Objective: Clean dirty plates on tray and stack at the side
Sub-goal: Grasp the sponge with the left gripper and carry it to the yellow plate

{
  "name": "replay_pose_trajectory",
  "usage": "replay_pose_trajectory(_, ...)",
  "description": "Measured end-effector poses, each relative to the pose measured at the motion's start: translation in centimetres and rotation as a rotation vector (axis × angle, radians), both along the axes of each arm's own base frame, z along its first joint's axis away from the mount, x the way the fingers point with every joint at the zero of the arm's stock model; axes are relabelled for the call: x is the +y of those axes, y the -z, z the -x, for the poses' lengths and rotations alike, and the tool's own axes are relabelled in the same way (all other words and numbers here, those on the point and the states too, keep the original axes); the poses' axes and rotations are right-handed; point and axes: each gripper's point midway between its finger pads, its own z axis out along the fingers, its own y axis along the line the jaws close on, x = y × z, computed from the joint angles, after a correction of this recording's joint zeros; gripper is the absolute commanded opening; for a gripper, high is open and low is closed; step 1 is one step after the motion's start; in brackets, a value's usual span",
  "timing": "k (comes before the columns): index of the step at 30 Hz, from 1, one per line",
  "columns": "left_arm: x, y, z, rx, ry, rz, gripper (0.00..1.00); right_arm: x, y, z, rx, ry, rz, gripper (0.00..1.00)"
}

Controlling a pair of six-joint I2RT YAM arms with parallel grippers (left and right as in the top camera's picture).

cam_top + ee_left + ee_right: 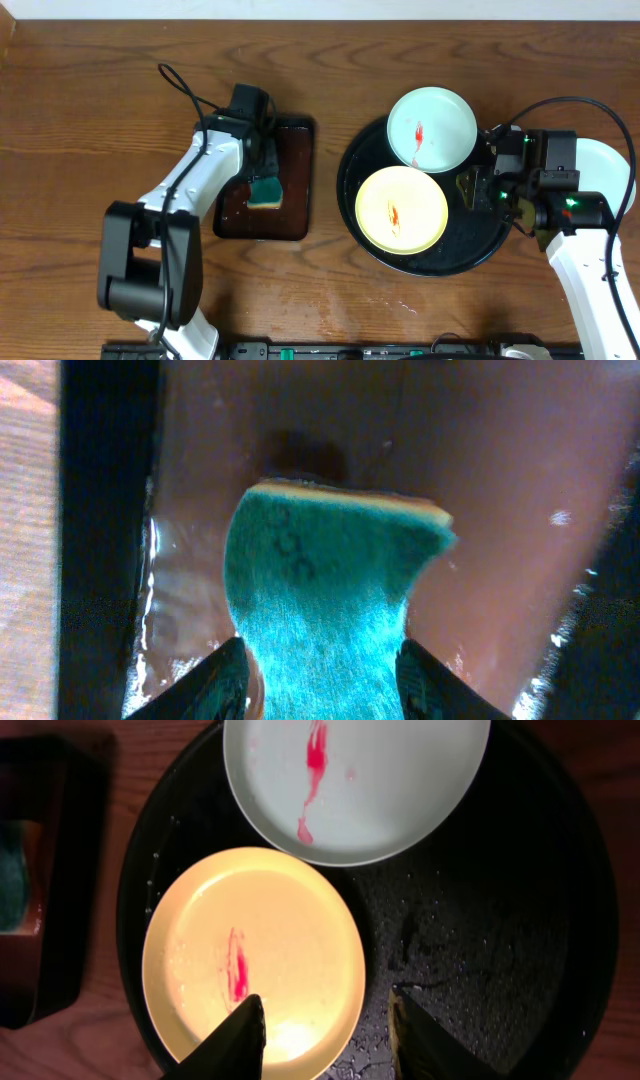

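The left fingers (222, 685) are closing around the teal sponge (320, 590), low over the wet brown tray (295, 190). On the black tray (470, 240) a yellow plate (402, 208) and a bluish-white plate (432, 128) sit close together, each with a red smear. The right fingers (240, 1040) stand partly open above the yellow plate's edge, holding nothing. A third plate (612, 170) lies on the tabletop (80, 120), partly under the right arm (590, 270).

The left arm reaches forward, its tool (325, 685) pointing down, fingers closing around a sponge (320, 580). The right arm's tool (328, 1040) is raised, fingers partly open.
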Motion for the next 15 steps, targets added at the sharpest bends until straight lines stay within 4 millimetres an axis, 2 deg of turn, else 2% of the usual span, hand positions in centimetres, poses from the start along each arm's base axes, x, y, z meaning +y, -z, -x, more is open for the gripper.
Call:
replay_pose_trajectory(4,0.1,2.5,0.6,0.063,-0.006,-0.009,0.08,-0.3,0.3,0.3,0.018,0.012,0.013,0.42)
replay_pose_trajectory(11,-0.2,2.5,1.1,0.09,0.001,0.006,0.08,-1.6,2.6,0.4,0.111,0.087,0.06,0.42)
replay_pose_trajectory(15,0.0,1.4,2.7,0.168,0.001,-0.003,0.08,-1.8,4.3,0.1,0.168,0.1,0.066,0.39)
